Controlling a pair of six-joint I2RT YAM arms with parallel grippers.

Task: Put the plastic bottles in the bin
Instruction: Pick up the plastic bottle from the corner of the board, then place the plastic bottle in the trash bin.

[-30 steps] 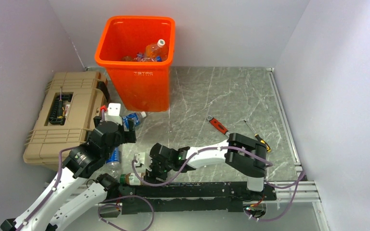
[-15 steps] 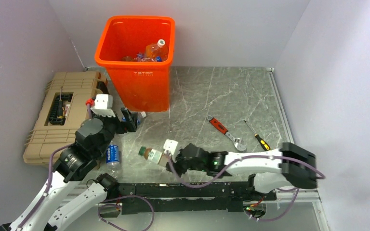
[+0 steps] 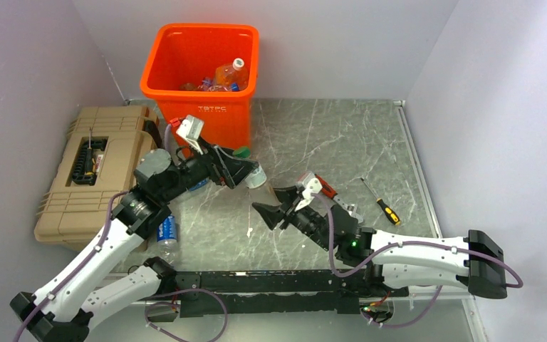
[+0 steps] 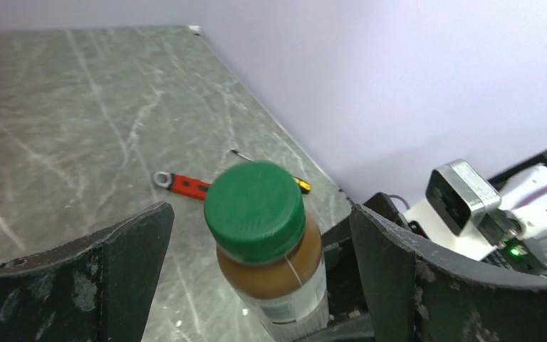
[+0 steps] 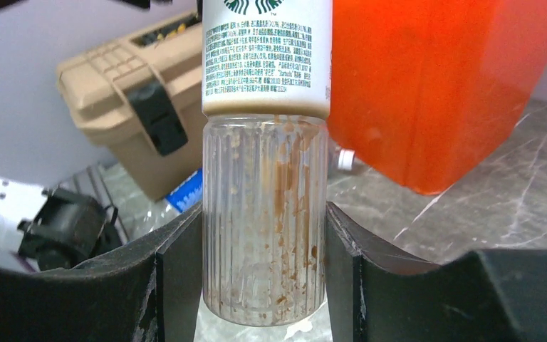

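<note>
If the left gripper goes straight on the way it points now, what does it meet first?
Probably the green-capped bottle held in the right gripper; its cap lies between the fingers of the open left gripper.

Grey marble-pattern desk, white veins. Plain pale lilac walls close along far, left, right edges. Metal strip on right edge. Even light.

Orange bin upright at back, several bottles heaped inside | green-capped bottle, brown dregs, aloft near bin's front | blue-label bottle lying down, well left
</note>
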